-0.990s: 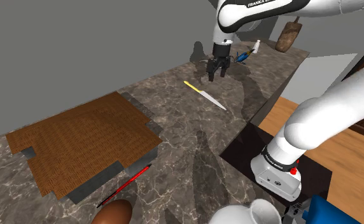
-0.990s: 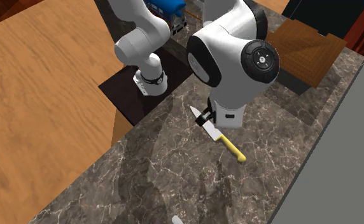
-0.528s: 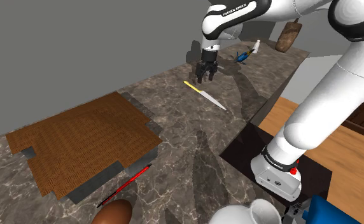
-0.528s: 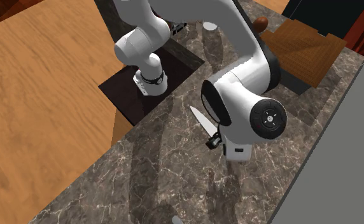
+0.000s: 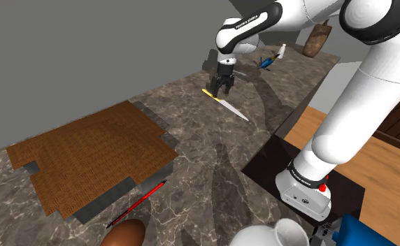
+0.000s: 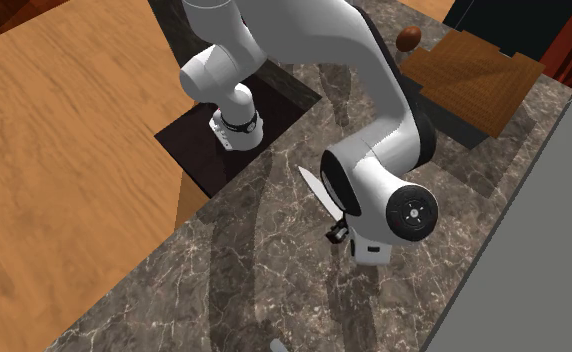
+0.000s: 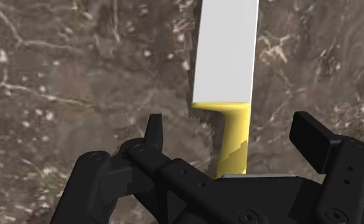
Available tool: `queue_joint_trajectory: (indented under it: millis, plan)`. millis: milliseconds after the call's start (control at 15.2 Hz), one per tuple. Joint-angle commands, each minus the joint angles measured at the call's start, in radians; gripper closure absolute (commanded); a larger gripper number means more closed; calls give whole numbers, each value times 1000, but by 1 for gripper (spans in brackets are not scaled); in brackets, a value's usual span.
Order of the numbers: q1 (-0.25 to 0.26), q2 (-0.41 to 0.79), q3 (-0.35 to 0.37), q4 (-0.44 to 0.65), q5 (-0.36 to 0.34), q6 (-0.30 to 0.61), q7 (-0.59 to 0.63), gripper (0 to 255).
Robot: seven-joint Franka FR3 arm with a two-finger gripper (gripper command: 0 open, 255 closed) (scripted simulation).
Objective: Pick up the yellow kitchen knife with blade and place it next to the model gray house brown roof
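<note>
The knife lies flat on the dark marble counter [image 5: 191,140], its yellow handle [image 7: 233,137] toward the wall and its grey blade [image 7: 225,51] toward the counter's edge. In the shoulder view the knife [image 5: 228,106] is at the far middle. My black gripper [image 5: 224,89] hangs straight down over the handle end, low above the counter. In the wrist view my gripper [image 7: 235,137] is open, with the handle between the fingers [image 7: 154,130] and touched by neither. A small grey shape [image 5: 212,60], the arm's shadow, falls on the wall behind the gripper. In the second exterior view the blade [image 6: 314,187] pokes out from under my arm.
The grey model house with its brown roof stands on the counter's near left. A red pen [image 5: 137,204], a brown rounded object [image 5: 125,234] and a white jug [image 5: 272,236] lie at the near end. A blue item [image 5: 266,63], white bottle [image 5: 282,50] and wooden board [image 5: 317,38] stand far right.
My gripper has moved toward the shoulder view's left and lowered from beside the knife to over its yellow handle. It stays open. The knife has not moved.
</note>
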Motion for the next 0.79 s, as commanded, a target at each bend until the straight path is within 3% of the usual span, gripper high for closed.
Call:
queue_joint_trajectory:
  millis: [0, 528, 594, 726]
  plan:
    - [2, 13, 3, -23, 6, 37, -3, 0]
    - [2, 13, 3, -23, 6, 37, -3, 0]
    - [2, 13, 3, -23, 6, 37, -3, 255]
    - [2, 14, 3, -22, 6, 36, -4, 255]
